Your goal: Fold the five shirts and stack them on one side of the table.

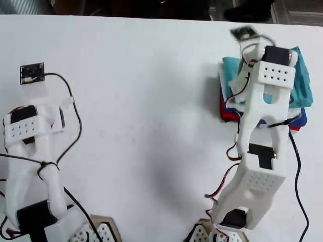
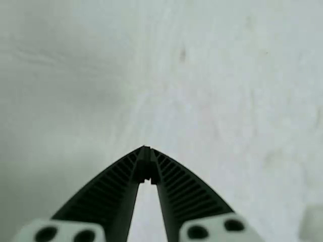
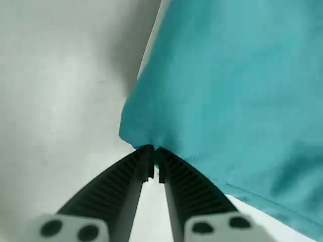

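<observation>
Both are clenched: the left tool [image 2: 145, 157] over bare table [image 1: 151, 101], the right tool [image 3: 153, 157] at the edge of the teal shirt [image 3: 237, 91] atop the stack [image 1: 225, 112] at the table's right side, and we fear any caught cloth would drag that stack askew on withdrawal

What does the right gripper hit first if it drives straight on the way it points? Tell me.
The teal shirt. The right gripper is shut, with its tips right at that shirt's edge, so it would likely push into the fabric almost at once. Whether the tips touch it now is unclear.
</observation>
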Available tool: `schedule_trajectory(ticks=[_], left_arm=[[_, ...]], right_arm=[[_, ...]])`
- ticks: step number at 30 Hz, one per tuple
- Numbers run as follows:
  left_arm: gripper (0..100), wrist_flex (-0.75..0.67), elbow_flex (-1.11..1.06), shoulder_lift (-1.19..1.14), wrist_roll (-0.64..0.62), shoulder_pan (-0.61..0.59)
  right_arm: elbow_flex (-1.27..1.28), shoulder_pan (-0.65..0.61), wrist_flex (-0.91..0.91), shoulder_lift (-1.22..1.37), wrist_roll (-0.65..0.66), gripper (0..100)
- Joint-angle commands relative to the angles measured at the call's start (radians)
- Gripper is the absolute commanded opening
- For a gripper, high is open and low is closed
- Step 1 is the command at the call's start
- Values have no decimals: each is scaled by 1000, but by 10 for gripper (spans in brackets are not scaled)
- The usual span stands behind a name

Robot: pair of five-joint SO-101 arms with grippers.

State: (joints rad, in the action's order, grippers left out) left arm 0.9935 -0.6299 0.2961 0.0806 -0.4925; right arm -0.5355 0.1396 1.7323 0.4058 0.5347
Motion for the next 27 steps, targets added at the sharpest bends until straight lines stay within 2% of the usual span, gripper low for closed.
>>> schedule_trajectory(ticks=[1, 7, 16, 20, 24, 27], left_arm=[[26, -11, 39, 35, 6, -8], [26, -9, 33, 35, 6, -8], [27, -15, 39, 35, 6, -6], [27, -9, 35, 35, 6, -8], [27, 6, 31, 35, 6, -8], [27, 21, 31, 35, 6, -8]], right_arm=[[107, 48, -65, -81, 18, 21], [338, 108, -205, -219, 112, 21], [434, 36, -295, -720, 129, 21], [548, 134, -478, -842, 94, 21], [809, 285, -728, -789, 61, 21], [977, 351, -952, -717, 66, 21]])
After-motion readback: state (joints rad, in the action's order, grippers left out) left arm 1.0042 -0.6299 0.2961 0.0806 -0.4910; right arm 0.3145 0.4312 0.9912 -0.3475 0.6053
